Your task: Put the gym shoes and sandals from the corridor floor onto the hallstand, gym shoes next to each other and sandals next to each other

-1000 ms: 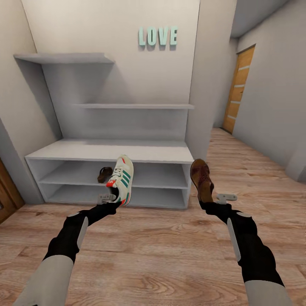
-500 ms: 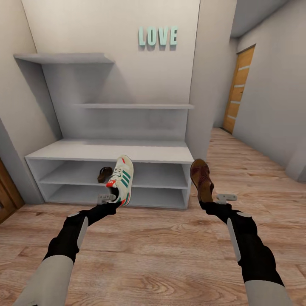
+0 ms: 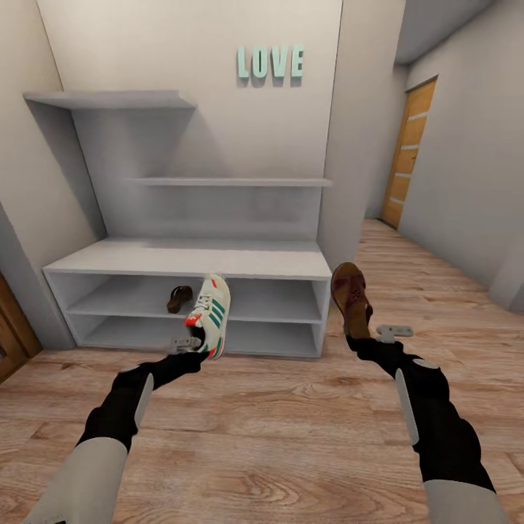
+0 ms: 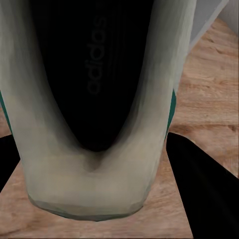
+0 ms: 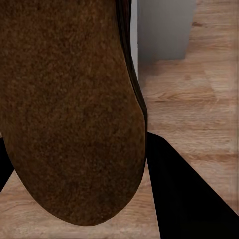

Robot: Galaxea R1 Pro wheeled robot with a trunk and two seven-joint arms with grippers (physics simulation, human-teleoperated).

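**Both arms loaded, rack straight ahead**

Head view: a pale corridor with "LOVE" lettering (image 3: 270, 62) on the back wall, an orange-wood door (image 3: 410, 153) down the passage, and the corridor floor (image 3: 276, 429) of brown planks in front. The hallstand (image 3: 185, 256) stands against the wall, dead ahead and a little toward the robot's left. One sandal (image 3: 179, 298) already lies in the upper cubby tier, near the middle. The left gripper (image 3: 186, 341) holds a gym shoe (image 3: 209, 314) by its heel end, toe pointing up and toward the rack, so the shoe's long axis runs nearly straight at the cubby openings, in front of the rack's middle. The right gripper (image 3: 378, 336) holds the second sandal (image 3: 351, 299) the same way, heel down and toe up, but it hangs past the rack's right-hand corner, over bare floor. By my reading the left arm is the better lined up for a placement; the right must swing inward toward the stored sandal to make the pair.

Left wrist view: the gym shoe's (image 4: 94, 109) dark opening and pale heel collar sit close before the lens, with dark finger shapes either side, so the fingers are clamped on the heel. Wood floor shows beyond.

Right wrist view: the sandal's (image 5: 69, 109) brown sole is pinched between dark fingers, with the rack's grey end panel (image 5: 162, 30) standing off to one side on the planks.
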